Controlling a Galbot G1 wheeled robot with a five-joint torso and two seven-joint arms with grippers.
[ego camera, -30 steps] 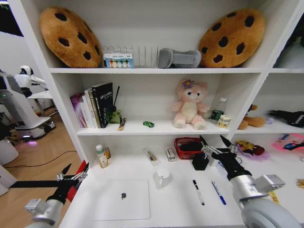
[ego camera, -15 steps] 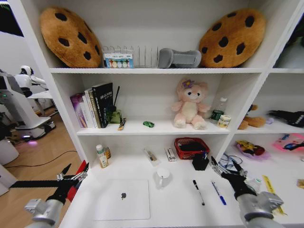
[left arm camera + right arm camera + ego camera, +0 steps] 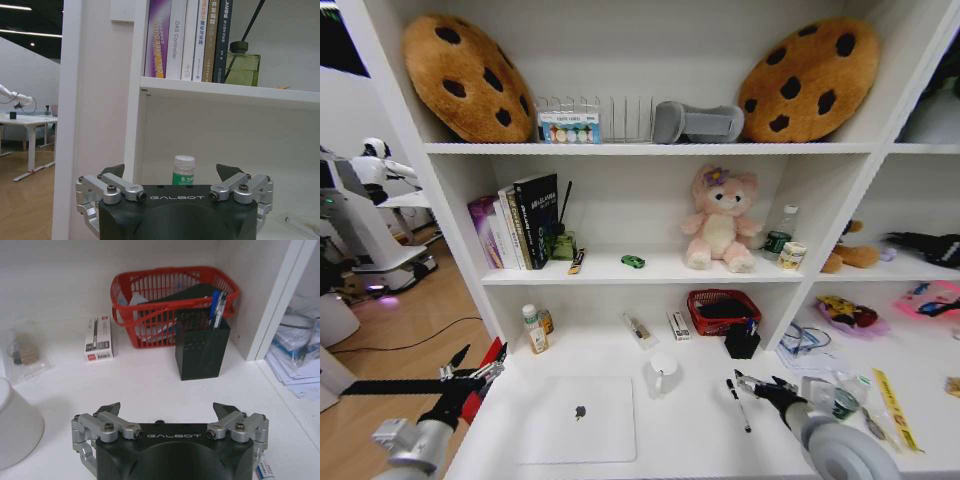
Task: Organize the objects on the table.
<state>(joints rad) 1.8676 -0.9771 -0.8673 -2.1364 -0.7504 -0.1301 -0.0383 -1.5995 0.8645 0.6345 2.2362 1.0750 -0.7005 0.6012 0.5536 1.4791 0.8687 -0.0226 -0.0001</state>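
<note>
A slim silver laptop (image 3: 578, 418) lies shut at the front left of the white table (image 3: 700, 440). The black pen (image 3: 737, 403) lies to the right of the white mug (image 3: 662, 372). My right gripper (image 3: 758, 383) hovers low and open just right of that pen, and its arm covers the spot where the blue pen lay. In the right wrist view the right gripper (image 3: 169, 410) faces the black pen holder (image 3: 202, 347) with nothing between its fingers. A green toy car (image 3: 633, 261) sits on the shelf above. My left gripper (image 3: 470, 372) hangs open off the table's left edge.
A red basket (image 3: 720, 308) and the pen holder (image 3: 741, 342) stand at the back right. A bottle (image 3: 532, 329) stands back left, and a small box (image 3: 98, 338) lies beside the basket. A yellow ruler (image 3: 892, 408) and papers lie right of the shelf post.
My right arm has dropped almost straight down, so its gripper now sits low beside the pens. The left arm has not moved.
</note>
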